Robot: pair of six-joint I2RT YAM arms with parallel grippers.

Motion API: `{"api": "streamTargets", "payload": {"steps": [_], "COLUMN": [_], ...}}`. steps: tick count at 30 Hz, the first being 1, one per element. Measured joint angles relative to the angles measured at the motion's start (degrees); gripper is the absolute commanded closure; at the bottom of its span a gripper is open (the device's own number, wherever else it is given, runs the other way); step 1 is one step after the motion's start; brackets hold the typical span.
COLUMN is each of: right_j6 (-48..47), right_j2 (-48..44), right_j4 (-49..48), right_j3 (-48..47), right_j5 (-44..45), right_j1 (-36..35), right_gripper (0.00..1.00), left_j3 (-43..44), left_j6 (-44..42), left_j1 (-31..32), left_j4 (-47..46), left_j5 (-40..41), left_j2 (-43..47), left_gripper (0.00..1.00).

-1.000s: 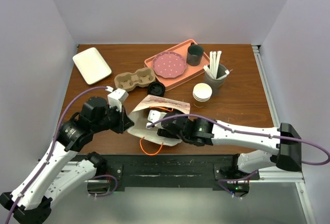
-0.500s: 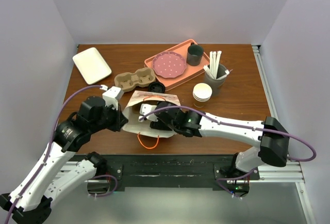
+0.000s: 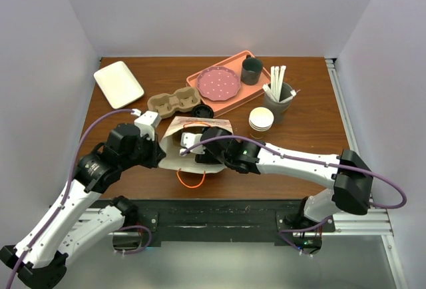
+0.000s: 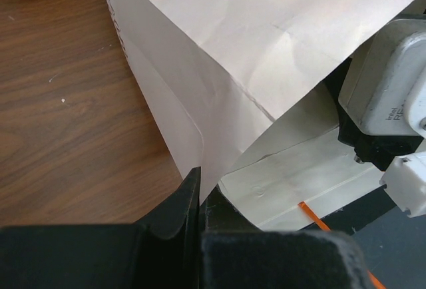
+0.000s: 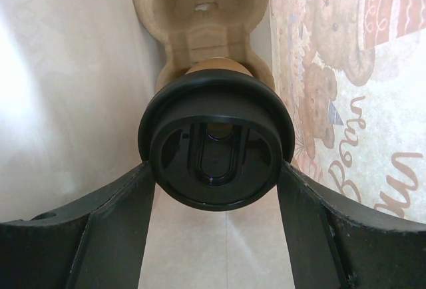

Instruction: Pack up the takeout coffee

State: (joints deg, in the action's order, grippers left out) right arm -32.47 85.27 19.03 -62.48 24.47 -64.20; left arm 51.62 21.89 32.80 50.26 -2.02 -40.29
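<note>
The takeout coffee (image 5: 216, 146) shows in the right wrist view as a black sip lid with a brown cup behind it. My right gripper (image 5: 216, 172) is shut on the lid, one finger on each side, deep inside the paper bag (image 3: 174, 157). The cup's far end meets a cardboard cup carrier (image 5: 200, 9) inside the bag. In the top view the cup is hidden and my right wrist (image 3: 194, 145) sits in the bag's mouth. My left gripper (image 4: 200, 192) is shut on the bag's edge (image 4: 266, 49) and holds the mouth open; it is at the bag's left side in the top view (image 3: 157, 153).
The bag's orange handle (image 3: 192, 181) lies toward the near edge. Behind the bag are another cup carrier (image 3: 174, 102), a loose black lid (image 3: 202, 112), a pink tray (image 3: 249, 56) with a plate and dark mug (image 3: 251, 70), stacked paper cups (image 3: 261, 120), a stirrer holder (image 3: 279, 97) and a white tray (image 3: 118, 84).
My right gripper has gone deeper into the bag with the coffee, moving left. The bag has shifted left and its mouth stands more open. My left gripper has kept its hold.
</note>
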Motion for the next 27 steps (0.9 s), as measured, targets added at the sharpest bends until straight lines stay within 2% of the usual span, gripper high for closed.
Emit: {"api": "streamTargets", "payload": {"steps": [27], "right_j6": [-0.7], "right_j2": [4.8], "right_j4": [0.7], "right_j3": [-4.5], "right_j5": [4.5], "right_j1": [0.1], "right_gripper": [0.92], "left_j3": [-0.9], "left_j6": [-2.0], "left_j1": [2.1], "left_j4": [-0.9], "left_j5": [1.4], "left_j2": [0.4], "left_gripper": [1.0]}}
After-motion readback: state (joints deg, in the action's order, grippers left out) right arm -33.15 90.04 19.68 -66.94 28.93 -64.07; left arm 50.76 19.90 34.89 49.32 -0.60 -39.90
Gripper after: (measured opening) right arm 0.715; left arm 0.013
